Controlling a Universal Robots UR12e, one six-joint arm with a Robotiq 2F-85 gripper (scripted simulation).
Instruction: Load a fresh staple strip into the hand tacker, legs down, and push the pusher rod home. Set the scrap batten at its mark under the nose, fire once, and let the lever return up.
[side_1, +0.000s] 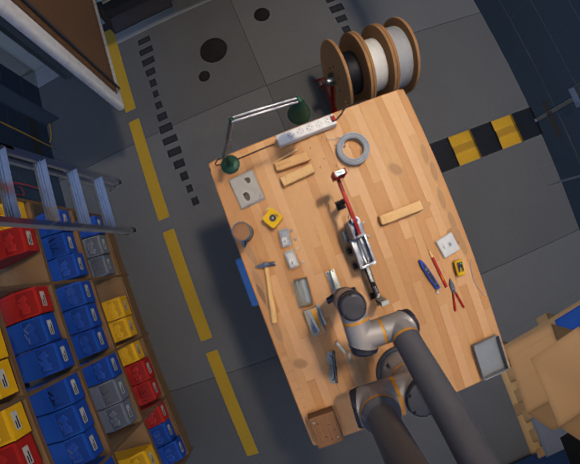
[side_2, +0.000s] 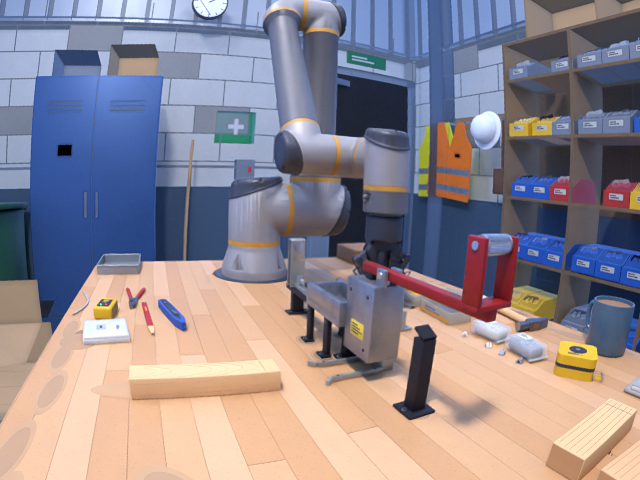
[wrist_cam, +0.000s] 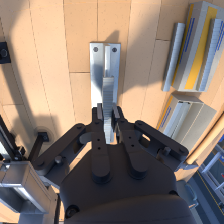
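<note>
The staple strip (wrist_cam: 108, 101) is half hidden between my fingers; its far end lies along the metal holder plate (wrist_cam: 105, 70) on the bench. My gripper (wrist_cam: 108, 113) is closed with both finger pads on the sides of the strip, and from the second side camera it (side_2: 383, 258) sits low behind the red lever. The hand tacker (side_2: 362, 315) stands on black posts mid-bench, its red lever (side_2: 444, 289) raised. Its pusher rod (side_1: 372, 282) is drawn out toward the arm's base. The scrap batten (side_2: 204, 378) lies flat on the bench, apart from the tacker's nose.
Behind the bench stand a blue locker and parts shelves. Staple boxes (wrist_cam: 194, 53) lie right of the holder plate. A black post (side_2: 420, 369) stands in front of the tacker. Pliers, pencil and a knife (side_2: 171, 314) lie left; a mug (side_2: 610, 324) and tape measure (side_2: 575, 360) right.
</note>
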